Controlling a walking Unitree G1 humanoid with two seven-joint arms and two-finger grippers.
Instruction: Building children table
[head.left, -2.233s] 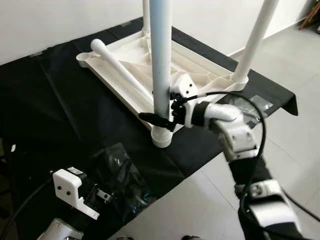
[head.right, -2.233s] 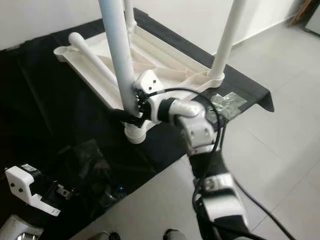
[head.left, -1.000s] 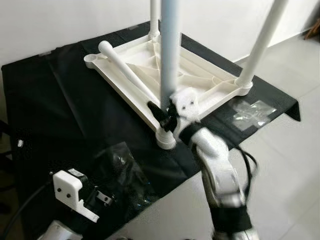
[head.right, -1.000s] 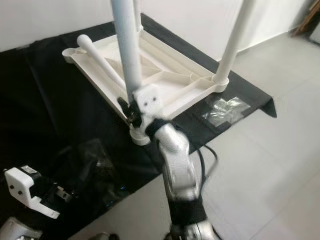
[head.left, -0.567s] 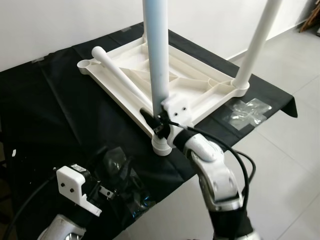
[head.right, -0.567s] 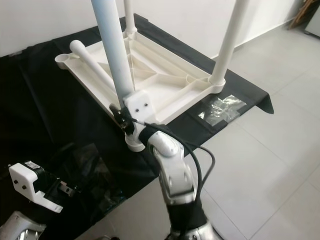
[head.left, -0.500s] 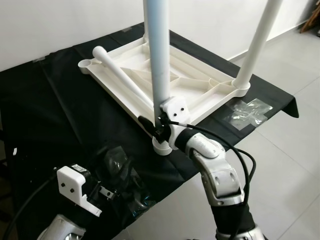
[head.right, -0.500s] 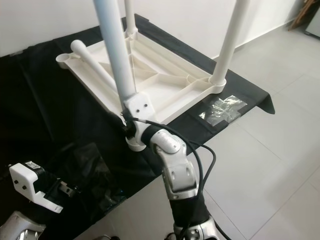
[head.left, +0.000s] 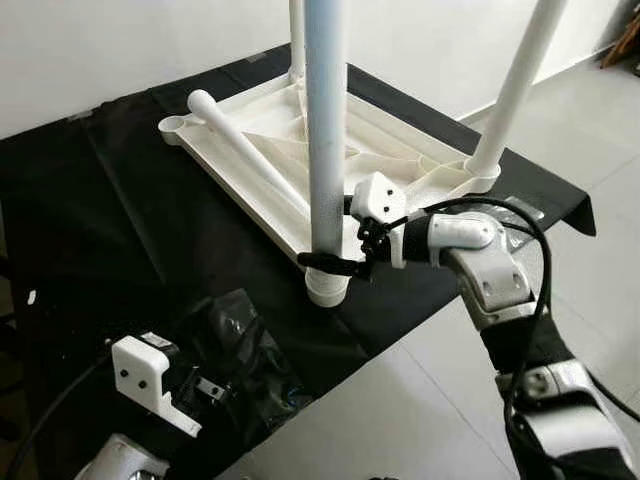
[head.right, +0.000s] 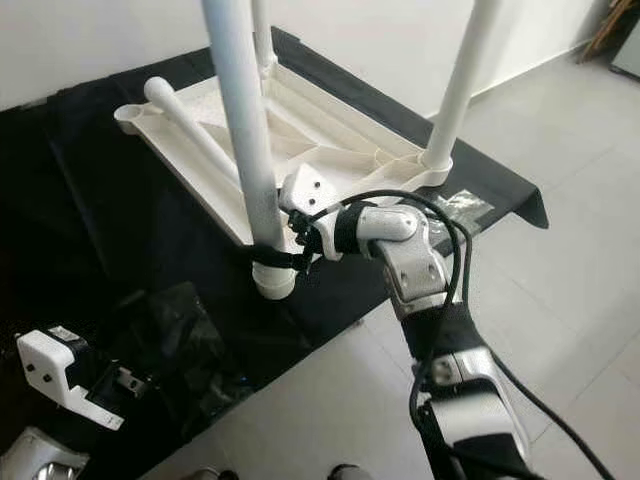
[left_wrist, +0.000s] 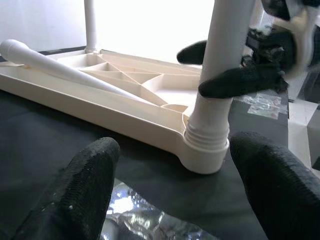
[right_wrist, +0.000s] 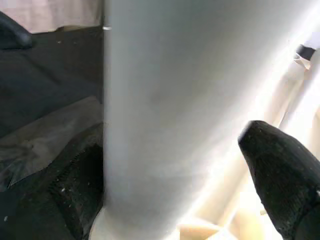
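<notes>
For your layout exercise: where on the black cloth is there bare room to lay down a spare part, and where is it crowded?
Bare cloth lies left of the upturned tabletop. The near corner is crowded: the right gripper's open fingers stand around the near leg, with crinkled plastic bags by the left gripper.

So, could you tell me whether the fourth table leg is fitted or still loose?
Loose: the fourth leg lies flat across the upturned tabletop, its corner socket empty.

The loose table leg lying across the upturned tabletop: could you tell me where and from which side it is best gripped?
Grip the loose leg mid-shaft from above, fingers straddling it crosswise. It lies slanted over the tabletop ribs, its round shaft exposed on top.
</notes>
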